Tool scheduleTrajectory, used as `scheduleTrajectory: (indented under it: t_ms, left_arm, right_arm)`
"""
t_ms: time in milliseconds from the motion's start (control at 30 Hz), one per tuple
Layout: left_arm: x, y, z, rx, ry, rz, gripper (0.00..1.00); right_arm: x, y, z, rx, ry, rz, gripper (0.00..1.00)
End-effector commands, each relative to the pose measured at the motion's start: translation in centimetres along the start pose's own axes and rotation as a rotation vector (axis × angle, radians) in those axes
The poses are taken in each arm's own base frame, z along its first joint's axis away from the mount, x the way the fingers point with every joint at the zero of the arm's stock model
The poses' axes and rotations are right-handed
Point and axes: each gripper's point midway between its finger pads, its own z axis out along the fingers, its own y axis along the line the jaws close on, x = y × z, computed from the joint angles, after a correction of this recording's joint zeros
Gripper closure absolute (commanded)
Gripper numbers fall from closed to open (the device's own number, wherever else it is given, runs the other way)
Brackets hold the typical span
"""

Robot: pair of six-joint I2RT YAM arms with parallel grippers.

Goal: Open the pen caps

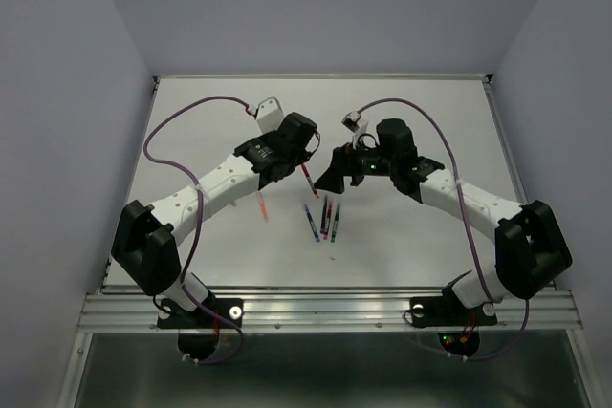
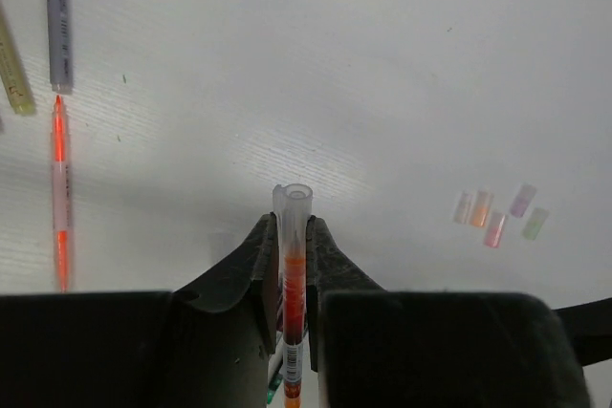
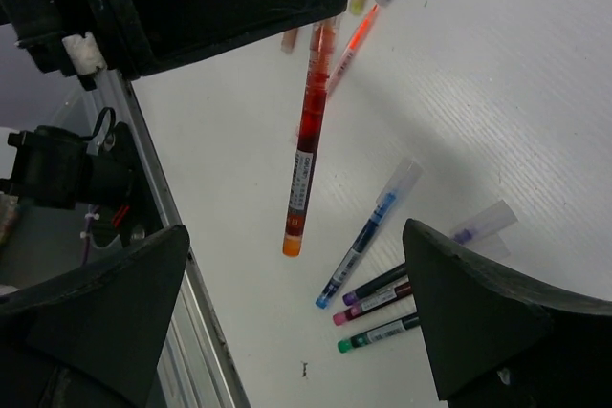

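Orange-red thin pen (image 2: 292,303) sitting squeezed in left claw (image 2: 292,228), clear tube cap (image 2: 292,204) poking out front; right claw (image 3: 298,232) gaping open, hovering close.

My top camera looks down from behind the bases, far off, taking in the whole table (image 1: 201,131). Each wrist camera sits close behind its tool, looking out past it; both share the orange pen (image 2: 293,298) pinched in the left gripper (image 2: 290,228).
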Motion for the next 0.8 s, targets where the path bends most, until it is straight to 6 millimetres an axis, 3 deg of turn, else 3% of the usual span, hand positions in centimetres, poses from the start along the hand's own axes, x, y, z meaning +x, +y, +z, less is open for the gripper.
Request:
scheduleTrajectory:
  t_ms: [0, 133, 333, 367, 500, 533, 567, 600, 633, 700, 767]
  left_arm:
    - [-3.7, -2.0, -2.1, 0.066, -0.096, -0.098, 1.0]
    - [-4.1, -2.3, -2.6, 0.085, -0.103, -0.115, 1.0]
    - [-4.3, -2.6, -2.9, 0.11, -0.105, -0.131, 1.0]
    - [-4.4, -2.7, -2.9, 0.112, -0.106, -0.132, 1.0]
    - [-4.3, -2.8, -2.9, 0.117, -0.103, -0.137, 1.0]
    - [-4.2, -2.8, -2.9, 0.118, -0.1, -0.136, 1.0]
    - [-4.1, -2.8, -2.8, 0.116, -0.098, -0.133, 1.0]
    - [-4.1, -2.8, -2.8, 0.115, -0.097, -0.132, 0.86]
    - [-4.0, -2.7, -2.7, 0.11, -0.094, -0.129, 0.79]
    - [-3.7, -2.6, -2.6, 0.109, -0.09, -0.124, 0.65]
    - [-3.7, -2.4, -2.6, 0.105, -0.09, -0.121, 0.57]
  right_arm:
    - [-3.1, 0.4, 2.1, 0.02, -0.069, -0.092, 0.04]
    - [-3.5, 0.0, 3.6, 0.048, -0.065, -0.116, 0.18]
    - [-3.5, -0.4, 5.1, 0.061, -0.053, -0.118, 0.24]
    - [-3.8, -0.2, 5.2, 0.057, -0.057, -0.116, 0.29]
    - [-3.8, -0.1, 5.6, 0.057, -0.058, -0.102, 0.63]
    - [-3.9, -0.1, 5.6, 0.062, -0.063, -0.092, 0.77]
    - [-4.0, 0.0, 5.6, 0.058, -0.064, -0.097, 0.82]
    - [-4.1, 0.2, 5.5, 0.051, -0.067, -0.097, 0.86]
    - [-4.6, 0.6, 5.3, 0.043, -0.088, -0.097, 0.93]
    - [-4.8, 0.8, 5.1, 0.044, -0.097, -0.098, 0.96]
    - [-5.3, 0.9, 4.8, 0.054, -0.117, -0.097, 0.99]
